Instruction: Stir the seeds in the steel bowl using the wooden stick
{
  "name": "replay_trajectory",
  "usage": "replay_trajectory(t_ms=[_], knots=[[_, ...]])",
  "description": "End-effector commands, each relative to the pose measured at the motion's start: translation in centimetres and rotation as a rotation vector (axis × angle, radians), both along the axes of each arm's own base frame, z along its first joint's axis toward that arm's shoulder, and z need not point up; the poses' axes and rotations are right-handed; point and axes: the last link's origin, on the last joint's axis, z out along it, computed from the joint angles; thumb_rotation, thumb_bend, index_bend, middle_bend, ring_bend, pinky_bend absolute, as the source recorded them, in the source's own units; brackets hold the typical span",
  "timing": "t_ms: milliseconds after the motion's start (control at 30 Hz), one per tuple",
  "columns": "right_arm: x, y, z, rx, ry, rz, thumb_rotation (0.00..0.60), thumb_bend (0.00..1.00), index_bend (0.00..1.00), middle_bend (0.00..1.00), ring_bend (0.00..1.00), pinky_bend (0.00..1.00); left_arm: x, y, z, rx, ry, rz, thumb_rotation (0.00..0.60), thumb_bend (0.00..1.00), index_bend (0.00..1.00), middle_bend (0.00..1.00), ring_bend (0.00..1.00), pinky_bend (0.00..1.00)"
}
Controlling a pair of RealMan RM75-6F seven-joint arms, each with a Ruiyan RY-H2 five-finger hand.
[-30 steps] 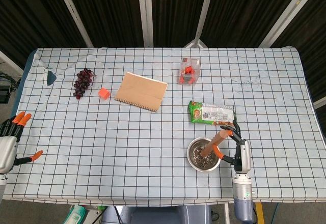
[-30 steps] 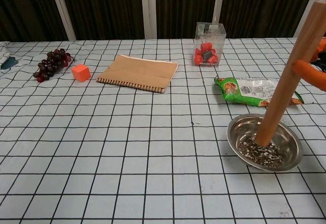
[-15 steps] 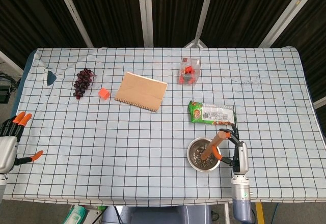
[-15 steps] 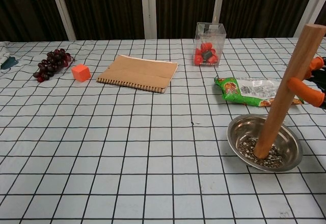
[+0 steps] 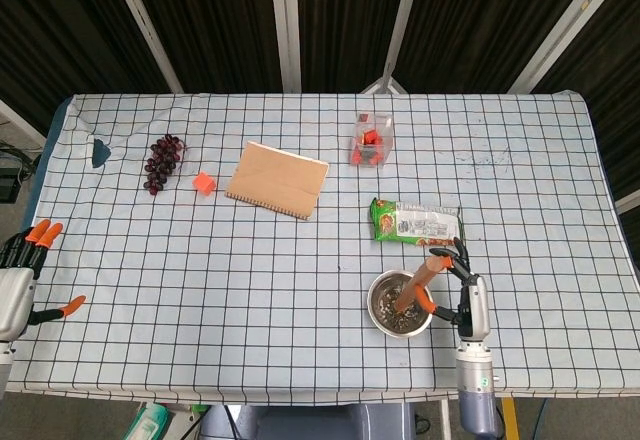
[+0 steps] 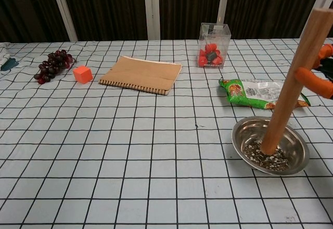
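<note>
Right hand [image 5: 457,285]: lower right of head view, fingers closed on wooden stick [image 6: 292,80], forearm below. Left hand [image 5: 22,272]: far left edge, fingers spread, holding nothing.

Right hand [image 5: 462,282], lower right of the head view: dark, slender fingers tipped with orange pads, mounted on a pale grey, tapering wrist housing. Below it a silver-grey cylindrical forearm runs to the bottom edge; a small green mark shows on the housing. In the chest view only its orange fingertips [image 6: 314,81] and a strip of black finger appear at the right edge.

Left hand [image 5: 22,272], lower left edge of the head view: black fingers, orange tips, a white-grey palm shell; one orange-tipped digit stands apart from the rest.
</note>
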Motion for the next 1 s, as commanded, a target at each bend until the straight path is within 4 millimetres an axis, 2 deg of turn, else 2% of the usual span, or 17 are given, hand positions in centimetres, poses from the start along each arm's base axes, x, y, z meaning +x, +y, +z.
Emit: replay_trajectory(t_ms=[33,333,567,800,900,1000], knots=[[0.8,-0.2,1.8,-0.019,0.032,0.02,0.6,0.56,0.74,0.65,0.3,0.0,0.0,0.0,0.0,0.004,-0.005,-0.003,0.6,0.08,0.0,0.0,0.0,0.0],[0.4,-1.1,4.6,-0.052,0.14,0.022,0.6,0.56,0.74,0.65,0.3,0.0,0.0,0.0,0.1,0.008,-0.007,-0.008,0.6,0.08,0.0,0.0,0.0,0.0],[-0.4,-2.3,8.0,-0.085,0.306,0.029,0.6,0.56,0.74,0.65,0.3,0.0,0.1,-0.1,0.0,0.002,-0.001,-0.014,0.6,0.08,0.0,0.0,0.0,0.0],[-2.3,-3.4,11.4,-0.091,0.578,0.027,0.6,0.56,0.75,0.66,0.3,0.0,0.1,-0.1,0.0,0.001,-0.004,-0.015,0.6,0.08,0.0,0.0,0.0,0.0],[-3.1,-3.7,11.9,-0.067,0.664,0.018,0.6,0.56,0.75,0.66,0.3,0.0,0.1,-0.1,0.0,0.0,-0.005,-0.016,0.6,0.08,0.0,0.0,0.0,0.0],[-4.4,-3.8,11.9,-0.046,0.861,0.035,0.6,0.56,0.75,0.66,0.3,0.0,0.1,-0.1,0.0,0.001,-0.005,-0.017,0.6,0.08,0.0,0.0,0.0,0.0]])
